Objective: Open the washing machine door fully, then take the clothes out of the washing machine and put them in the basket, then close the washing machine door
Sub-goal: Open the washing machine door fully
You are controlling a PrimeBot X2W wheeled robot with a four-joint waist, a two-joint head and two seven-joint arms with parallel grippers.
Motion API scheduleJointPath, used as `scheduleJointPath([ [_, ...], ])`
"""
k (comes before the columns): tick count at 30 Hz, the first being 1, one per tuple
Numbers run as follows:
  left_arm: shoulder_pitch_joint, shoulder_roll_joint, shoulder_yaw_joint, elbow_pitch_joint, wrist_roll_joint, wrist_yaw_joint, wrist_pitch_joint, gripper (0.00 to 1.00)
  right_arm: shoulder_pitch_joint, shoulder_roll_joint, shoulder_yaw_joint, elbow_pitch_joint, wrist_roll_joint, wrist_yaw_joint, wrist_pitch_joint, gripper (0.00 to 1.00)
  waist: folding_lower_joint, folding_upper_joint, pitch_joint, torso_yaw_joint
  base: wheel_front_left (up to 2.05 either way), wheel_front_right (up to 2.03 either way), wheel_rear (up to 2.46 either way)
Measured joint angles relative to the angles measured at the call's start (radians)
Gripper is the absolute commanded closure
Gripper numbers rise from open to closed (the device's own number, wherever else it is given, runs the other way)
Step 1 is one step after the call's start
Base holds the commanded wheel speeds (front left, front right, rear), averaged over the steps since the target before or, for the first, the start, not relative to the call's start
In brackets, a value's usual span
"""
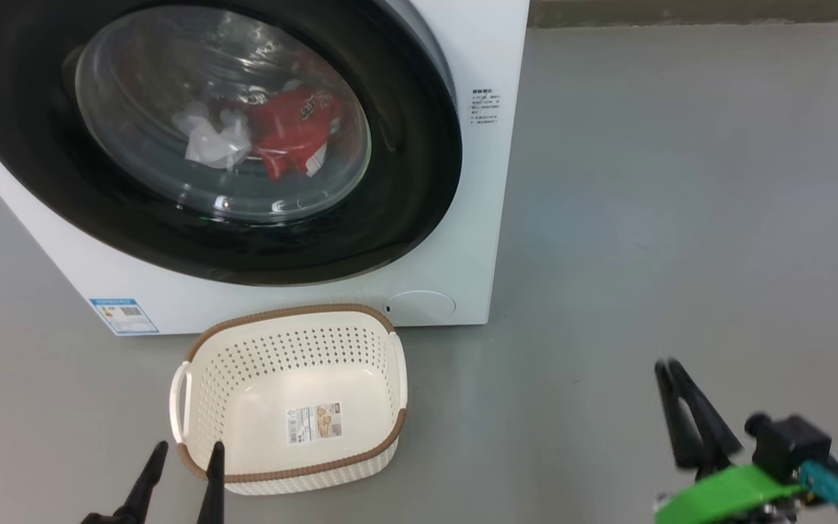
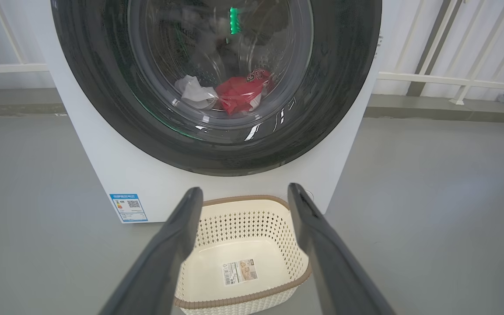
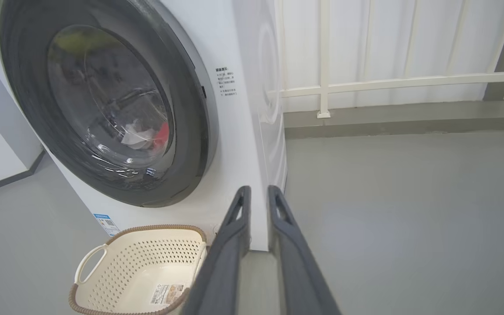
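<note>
Showing the washing machine door [image 1: 404, 182] shut against the white washing machine [image 1: 492, 182], with a red garment [image 1: 295, 131] and a white cloth [image 1: 212, 138] lying touching each other behind its glass. The cream basket [image 1: 288, 311] stands empty on the grey floor [image 1: 644, 182], just beside the machine's front bottom edge. Left gripper [image 1: 188, 445]: fingers spread wide, holding nothing, at the basket's near rim. Right gripper [image 1: 668, 364]: fingers drawn narrow with a slim gap, holding nothing, well apart from the basket.
</note>
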Motion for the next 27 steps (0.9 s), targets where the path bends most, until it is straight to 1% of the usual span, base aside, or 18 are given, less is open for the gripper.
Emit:
scheduleJointPath([
  [8,-0.011,0.001,-0.023,-0.007,-0.010,0.000,0.000,0.00,-0.171,0.003,0.018,-0.044,0.122,0.000,0.000,1.00,0.0000,0.0000,0.027,0.012,0.00,0.00,0.00],
  [13,-0.033,0.002,-0.042,-0.019,-0.024,0.000,0.000,0.00,-0.294,0.002,0.015,-0.062,0.169,0.000,-0.007,1.00,0.0000,0.0000,0.042,0.030,0.00,0.00,0.00],
  [23,-0.055,0.020,-0.091,-0.051,-0.066,0.000,0.000,0.00,-0.489,-0.006,0.022,-0.027,0.217,0.000,-0.007,1.00,0.0000,0.0000,0.079,0.080,0.00,0.00,0.00],
  [27,-0.073,0.038,-0.101,-0.062,-0.081,0.000,0.000,0.00,-0.556,-0.026,0.016,0.009,0.246,0.000,-0.008,1.00,0.0000,0.0000,0.098,0.102,0.00,0.00,0.00],
])
